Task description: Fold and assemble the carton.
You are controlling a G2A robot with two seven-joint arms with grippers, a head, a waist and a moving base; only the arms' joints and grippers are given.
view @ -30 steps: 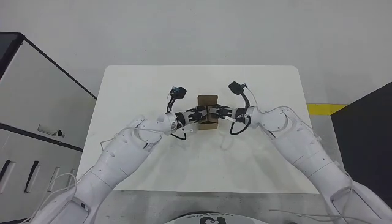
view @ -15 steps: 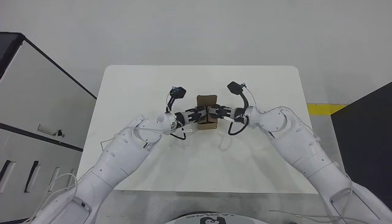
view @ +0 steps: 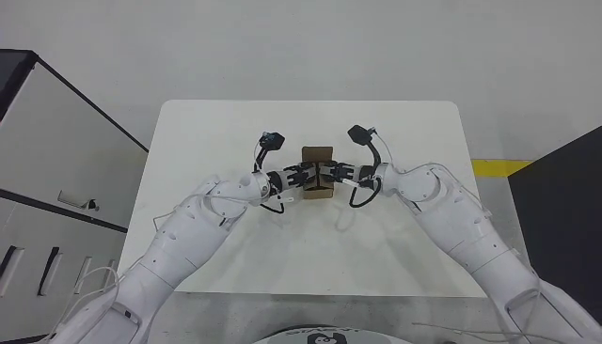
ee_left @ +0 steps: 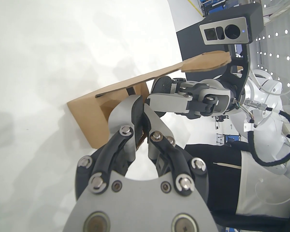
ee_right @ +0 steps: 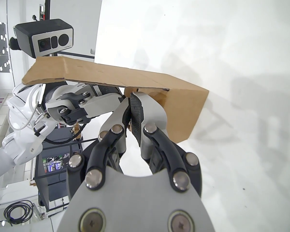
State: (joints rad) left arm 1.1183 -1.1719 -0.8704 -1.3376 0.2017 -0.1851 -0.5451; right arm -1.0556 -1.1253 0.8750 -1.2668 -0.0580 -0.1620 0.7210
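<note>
The left gripper (ee_left: pixel 142 114) is clamped on one side wall of the carton (ee_left: pixel 87 114), and the right gripper (ee_right: pixel 133 113) is clamped on the opposite wall. The carton stands mid-table (view: pixel 395 250) with its lid flap raised.

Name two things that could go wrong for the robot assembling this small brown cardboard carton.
Both the left gripper and right gripper pinch opposite walls of the small brown cardboard carton; uneven pulling could crease or tear them. The long lid flap stands open near the grippers and might snag.
</note>
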